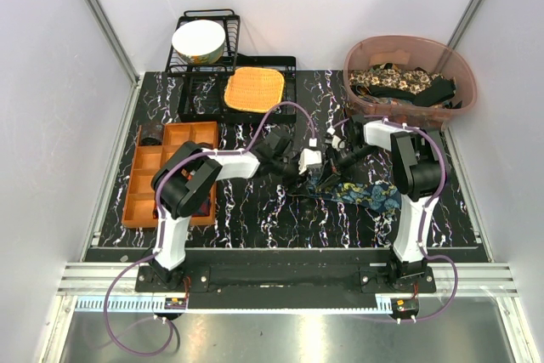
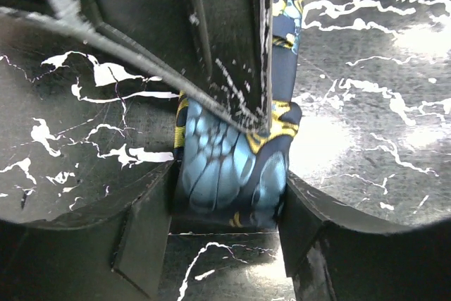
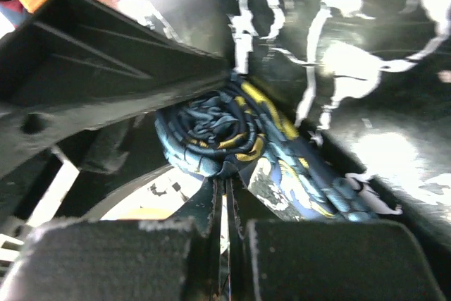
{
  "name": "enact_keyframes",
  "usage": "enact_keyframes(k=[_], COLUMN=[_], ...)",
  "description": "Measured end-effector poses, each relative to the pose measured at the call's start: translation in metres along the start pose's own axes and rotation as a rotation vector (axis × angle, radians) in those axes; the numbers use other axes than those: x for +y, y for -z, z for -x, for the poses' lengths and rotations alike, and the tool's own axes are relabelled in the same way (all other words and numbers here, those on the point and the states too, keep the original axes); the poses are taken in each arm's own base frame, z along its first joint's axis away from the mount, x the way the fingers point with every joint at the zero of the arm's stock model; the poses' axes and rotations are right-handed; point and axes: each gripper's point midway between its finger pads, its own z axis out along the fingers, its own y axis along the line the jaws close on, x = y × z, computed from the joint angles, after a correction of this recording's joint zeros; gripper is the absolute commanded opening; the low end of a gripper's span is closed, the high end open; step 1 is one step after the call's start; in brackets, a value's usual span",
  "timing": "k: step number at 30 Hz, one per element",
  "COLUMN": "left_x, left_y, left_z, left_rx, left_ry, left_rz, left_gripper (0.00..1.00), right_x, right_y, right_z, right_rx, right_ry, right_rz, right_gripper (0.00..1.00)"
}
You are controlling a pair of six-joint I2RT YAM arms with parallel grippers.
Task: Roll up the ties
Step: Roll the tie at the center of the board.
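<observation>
Left pincer (image 2: 227, 227) straddles the rolled end of the dark blue tie (image 2: 229, 174). The teal-and-yellow coil fills the gap and meets both fingers, but whether they squeeze it or only bracket it I cannot tell. Right pincer (image 3: 223, 209) is clenched, fingers pressed flat together, and its tips rest against the same coil from the opposite side. Whether any fabric is nipped between them is not clear. The two pincers meet near the middle of the black marbled tabletop (image 2: 366, 103), where the coil sits. The unrolled length of the tie trails away from it, lying flat toward the right arm's side. Farther out, at the back right, a pinkish translucent tub (image 1: 408, 40) holds more ties (image 1: 399, 82) – beige floral and black ones, heaped. At the left stands an orange compartment tray (image 1: 140, 180). Behind it a black dish rack (image 1: 195, 91) carries a white bowl (image 1: 199, 40) and a square orange woven mat (image 1: 253, 89).
</observation>
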Motion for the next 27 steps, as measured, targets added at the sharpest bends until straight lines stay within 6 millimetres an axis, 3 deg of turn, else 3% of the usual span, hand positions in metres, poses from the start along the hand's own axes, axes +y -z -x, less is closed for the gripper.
enact_keyframes(k=[10, 17, 23, 27], left_x=[-0.002, -0.005, -0.008, -0.011], left_y=[-0.011, -0.013, -0.017, -0.017], left_z=[0.011, 0.010, 0.010, 0.009], left_rx=[-0.126, -0.178, -0.161, -0.121], left_ry=[0.061, 0.013, -0.054, -0.086], left_rz=[-0.055, -0.065, -0.057, -0.031], left_gripper=[0.61, 0.59, 0.20, 0.04], right_x=[-0.017, -0.023, -0.025, -0.026], right_y=[-0.003, -0.003, -0.003, 0.000], right_z=[-0.006, -0.008, -0.009, -0.009], right_rx=[0.063, 0.082, 0.107, 0.114], right_ry=[-0.085, -0.098, -0.087, -0.039], right_rz=[-0.068, -0.094, -0.103, -0.116], right_gripper=[0.00, 0.00, 0.01, 0.12])
